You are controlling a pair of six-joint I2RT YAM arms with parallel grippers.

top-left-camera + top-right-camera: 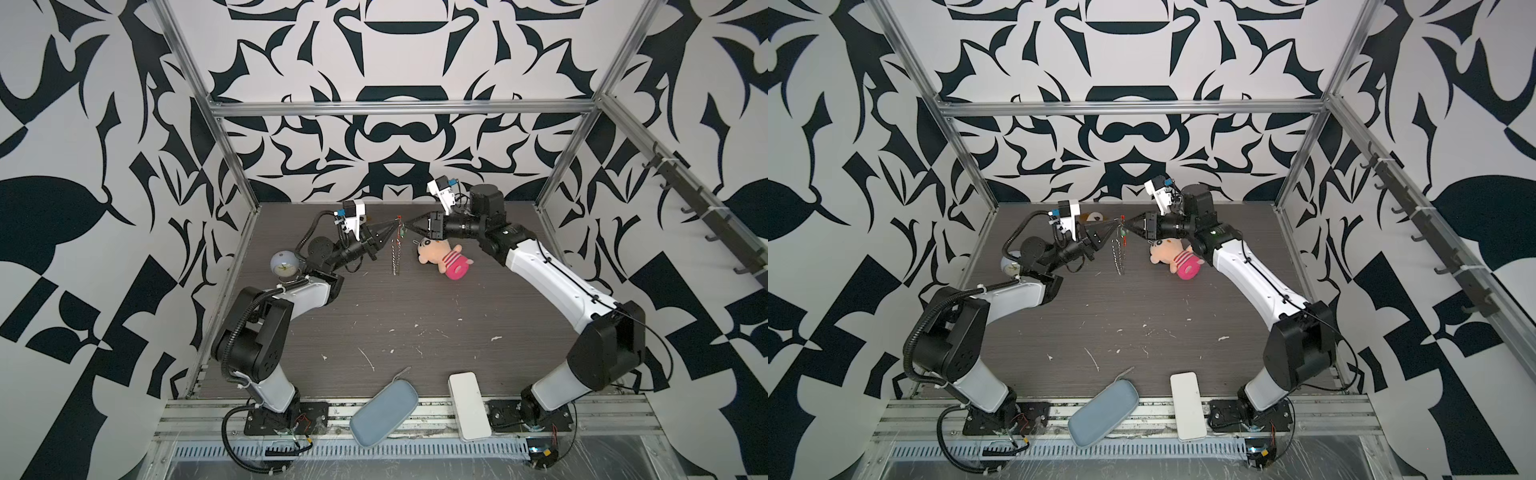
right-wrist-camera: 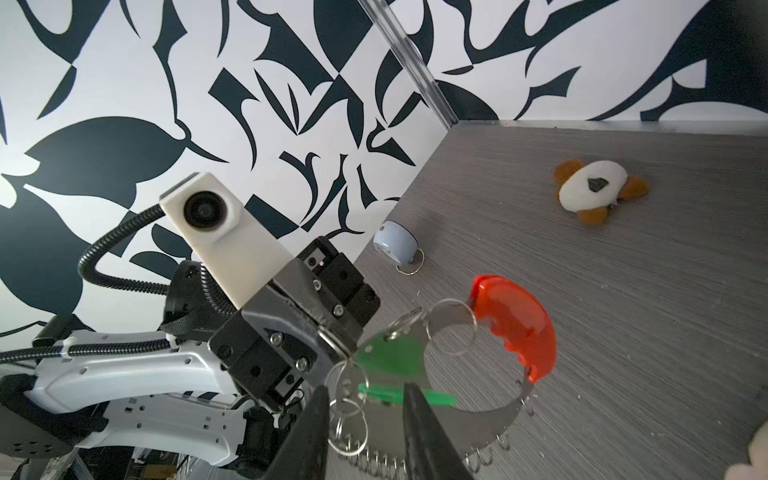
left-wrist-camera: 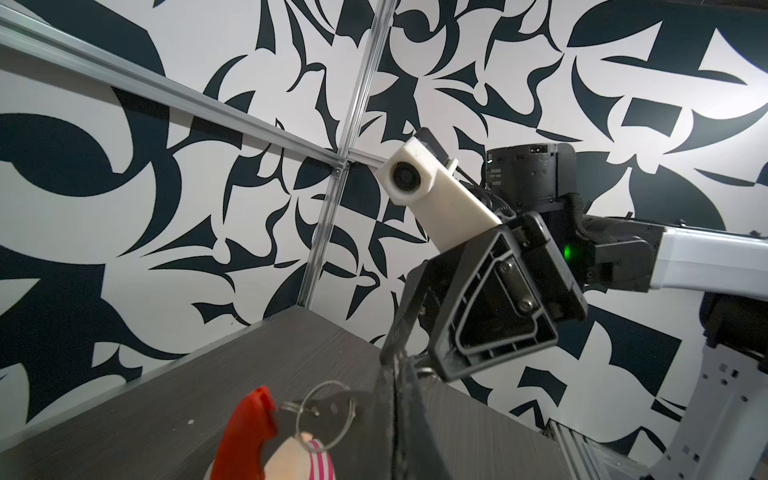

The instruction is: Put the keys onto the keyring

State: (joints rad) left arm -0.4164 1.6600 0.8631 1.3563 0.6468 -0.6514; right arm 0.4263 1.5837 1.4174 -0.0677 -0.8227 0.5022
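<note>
Two arms are meeting tip to tip above the far middle of the counter (image 1: 374, 316), as both top views are showing. The left pincer (image 1: 394, 225) is clenching one small silver ring of the keyring (image 1: 395, 255), its jaws pressing together on the wire. The keyring is hanging from that grip, its red plastic segment sitting beside the pincer tips and its string of silver rings dangling toward the counter. Whether the lowest rings are touching the surface, I cannot tell.

The right pincer (image 1: 407, 226) is standing released. In the right wrist view its fingers (image 2: 316, 419) are spreading apart with a clear gap between them. The keys (image 2: 388, 356), bright green, are hanging among the small rings just beside the left pincer's tips, between the two pincers. A lower green bar is showing in the gap, passing behind one finger and stopping short of the other. Whether the keys are threading onto the loop itself, I cannot tell.

A plush doll (image 1: 446, 259) in pink stripes is lying on the counter near the right pincer. A small alarm clock (image 1: 284, 264) is standing by the left arm, and a brown-and-white plush (image 2: 594, 191) is lying near the back wall. A blue-grey pouch (image 1: 382, 415) and a white box (image 1: 469, 407) are resting at the near edge, and white scraps (image 1: 368, 359) are lying scattered between.
</note>
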